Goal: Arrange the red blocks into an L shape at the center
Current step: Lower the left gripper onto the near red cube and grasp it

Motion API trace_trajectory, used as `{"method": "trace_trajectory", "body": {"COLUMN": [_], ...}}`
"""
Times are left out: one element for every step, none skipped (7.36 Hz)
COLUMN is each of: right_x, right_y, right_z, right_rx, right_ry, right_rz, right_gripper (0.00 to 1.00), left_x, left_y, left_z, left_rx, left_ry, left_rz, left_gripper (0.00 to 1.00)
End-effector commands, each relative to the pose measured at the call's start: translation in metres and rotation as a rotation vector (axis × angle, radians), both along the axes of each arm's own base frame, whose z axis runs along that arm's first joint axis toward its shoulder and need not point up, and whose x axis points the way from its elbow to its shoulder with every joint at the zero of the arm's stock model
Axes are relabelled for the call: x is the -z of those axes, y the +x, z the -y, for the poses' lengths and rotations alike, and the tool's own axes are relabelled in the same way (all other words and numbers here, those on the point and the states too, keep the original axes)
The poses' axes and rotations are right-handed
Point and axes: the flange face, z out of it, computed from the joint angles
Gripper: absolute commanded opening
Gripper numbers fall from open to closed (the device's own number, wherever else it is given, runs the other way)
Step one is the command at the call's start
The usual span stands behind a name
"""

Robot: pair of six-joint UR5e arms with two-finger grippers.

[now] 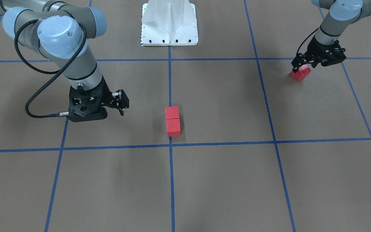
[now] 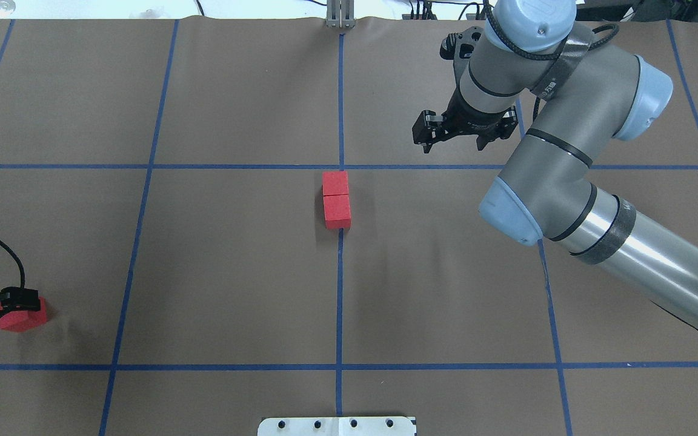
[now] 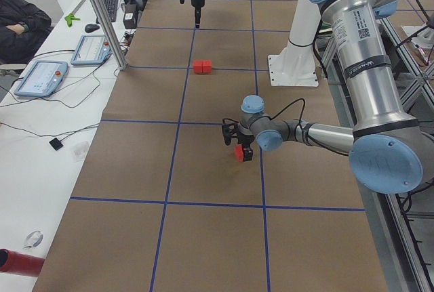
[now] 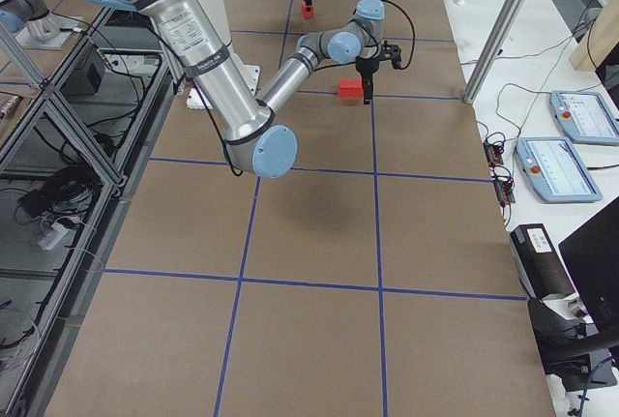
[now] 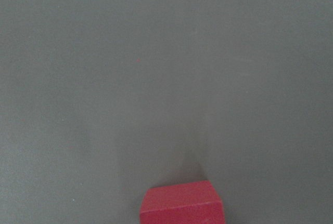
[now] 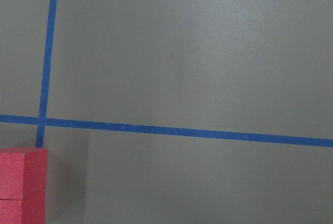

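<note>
L tool (image 1: 302,66) hanging open low, R tool (image 1: 121,102) hovering

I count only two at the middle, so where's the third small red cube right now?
The third small matte red cube sits at the overhead view's far left edge, between the left tool's fingers, far from the two touching red cubes on the central blue tape line.

my left gripper (image 2: 19,301) is running off the overhead view's edge, and its fingers are covering part of the lone red block (image 2: 22,320). my left wrist camera is cutting that block (image 5: 182,203) at the bottom edge. my right wrist camera is cropping the paired blocks (image 6: 22,185) at its corner.
</note>
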Motion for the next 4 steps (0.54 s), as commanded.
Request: {"method": "trace_trajectory", "body": {"right_x": [0.0008, 0.0008, 0.0008, 0.0008], "right_y": [0.0001, 0.0001, 0.0001, 0.0001], "right_z": [-0.0001, -0.0001, -0.0001, -0.0001], "right_rx": [-0.003, -0.003, -0.003, -0.005], "right_ry": [-0.002, -0.002, -0.002, -0.004], "right_rz": [0.002, 0.002, 0.002, 0.002], "right_gripper": [0.99, 0.99, 0.99, 0.99], "left_x": [-0.0037, -0.0011, 0.0005, 0.0013], "left_y": [0.0078, 0.0094, 0.0095, 0.0086], "left_z": [0.0025, 0.0036, 0.0045, 0.0053], "left_rx": [0.003, 0.002, 0.005, 0.008], "left_ry": [0.017, 0.022, 0.025, 0.026], "left_rz": [0.012, 0.007, 0.003, 0.002], "left_gripper": [0.99, 0.90, 0.73, 0.50]}}
